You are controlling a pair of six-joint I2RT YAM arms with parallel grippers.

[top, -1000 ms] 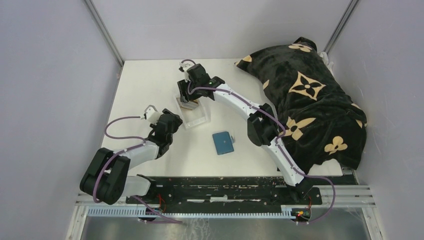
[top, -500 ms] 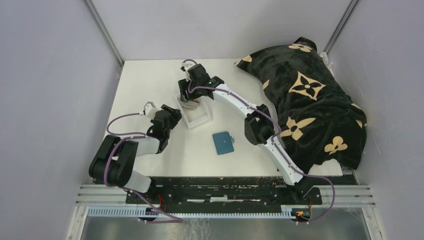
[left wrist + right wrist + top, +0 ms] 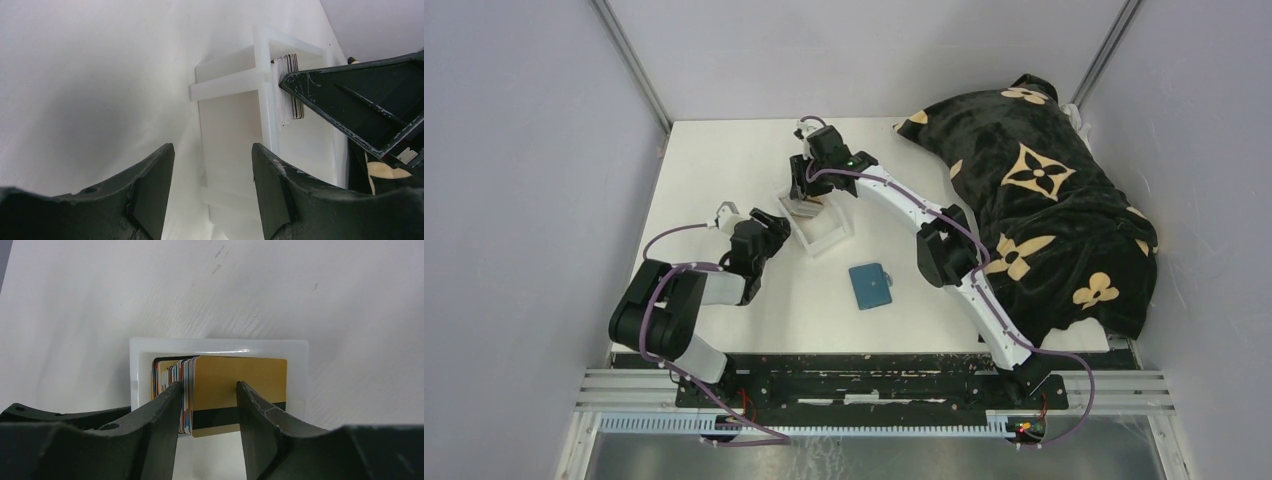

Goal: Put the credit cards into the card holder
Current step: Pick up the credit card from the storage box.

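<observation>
The credit cards [image 3: 235, 385] stand as a stack in the far end of a clear plastic tray [image 3: 300, 370], with a gold card with a black stripe leaning at the front. My right gripper [image 3: 210, 385] hovers open just over that stack, one finger by the striped card edges and one over the gold face. In the top view it [image 3: 805, 195] sits above the cards [image 3: 804, 209]. My left gripper [image 3: 212, 148] is open and low at the tray's [image 3: 230, 125] near left side, holding nothing. The teal card holder [image 3: 871, 285] lies closed on the table, apart from both grippers.
A black blanket with tan flower marks [image 3: 1034, 200] covers the table's right side. The tray [image 3: 824, 232] lies between the two grippers. Grey walls close in the white table [image 3: 714, 170] on three sides.
My left arm has folded back at the elbow, its gripper staying by the tray. The right gripper has shifted slightly right over the cards and its jaws have narrowed. The tray has turned a little.
</observation>
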